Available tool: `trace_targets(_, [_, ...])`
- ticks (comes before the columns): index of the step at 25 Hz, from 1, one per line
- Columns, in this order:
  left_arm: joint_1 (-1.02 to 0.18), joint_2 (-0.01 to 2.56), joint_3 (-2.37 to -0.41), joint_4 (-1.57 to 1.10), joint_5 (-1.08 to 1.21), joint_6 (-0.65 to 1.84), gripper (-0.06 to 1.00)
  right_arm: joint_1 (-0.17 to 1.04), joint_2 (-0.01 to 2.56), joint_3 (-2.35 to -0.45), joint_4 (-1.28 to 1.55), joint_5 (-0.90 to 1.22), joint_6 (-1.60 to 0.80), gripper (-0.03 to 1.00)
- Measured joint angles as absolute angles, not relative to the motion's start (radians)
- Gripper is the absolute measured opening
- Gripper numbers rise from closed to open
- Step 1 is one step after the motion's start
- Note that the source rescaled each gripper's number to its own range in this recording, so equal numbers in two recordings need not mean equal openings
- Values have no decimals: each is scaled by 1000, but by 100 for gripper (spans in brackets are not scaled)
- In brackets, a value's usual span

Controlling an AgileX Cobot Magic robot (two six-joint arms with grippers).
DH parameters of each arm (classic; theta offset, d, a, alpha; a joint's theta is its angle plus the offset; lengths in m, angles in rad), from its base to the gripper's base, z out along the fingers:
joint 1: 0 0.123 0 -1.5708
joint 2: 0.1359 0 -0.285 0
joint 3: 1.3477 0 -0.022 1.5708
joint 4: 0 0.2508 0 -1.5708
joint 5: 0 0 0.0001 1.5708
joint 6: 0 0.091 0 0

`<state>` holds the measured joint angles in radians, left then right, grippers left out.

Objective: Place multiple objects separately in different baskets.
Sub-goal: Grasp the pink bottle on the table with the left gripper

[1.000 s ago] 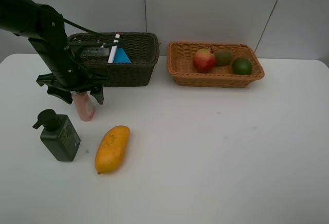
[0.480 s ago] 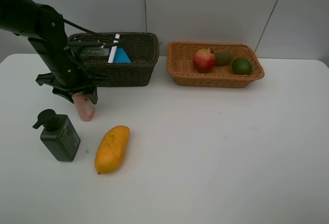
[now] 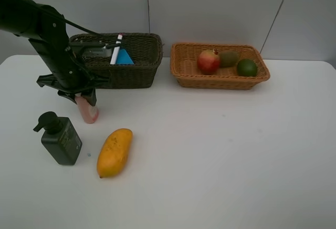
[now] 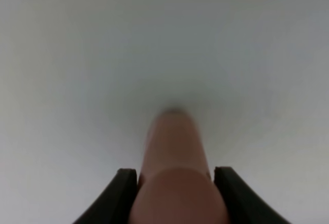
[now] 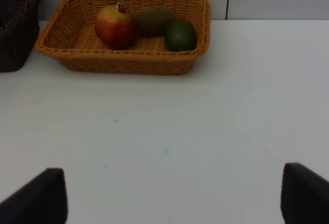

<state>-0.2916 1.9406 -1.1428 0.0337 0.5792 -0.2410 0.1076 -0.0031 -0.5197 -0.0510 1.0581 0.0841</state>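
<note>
**The left gripper [image 3: 84, 99] pinches the pink bottle [image 3: 88, 112] by the dark basket [image 3: 139, 76].**

The bottle's bottom is on the white table [image 3: 220, 155], just in front of the dark basket's front wall and near the table's left edge. Black fingers [image 4: 123, 193] press on both its sides (the wrist view shows them hugging it). The pump bottle [image 3: 62, 141] and the yellow mango [image 3: 114, 152] sit closer to the front edge, apart from the bottle. A pen [image 3: 116, 49] and a blue block [image 3: 124, 57] are inside the dark basket. The tan basket [image 3: 220, 82], by the back edge, holds a red-green pomegranate [image 3: 208, 61], a kiwi [image 3: 228, 58] and a lime [image 3: 247, 67]. A wide stretch of white table lies in front of it. The right gripper [image 5: 175, 198] hangs there with its fingers spread wide, holding nothing.
</note>
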Motion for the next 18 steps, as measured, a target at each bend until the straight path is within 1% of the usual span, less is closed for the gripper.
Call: trace_targets(18, [-292, 1941, -1143, 33, 567, -242, 28, 108, -3, -520, -51, 1058, 84, 100])
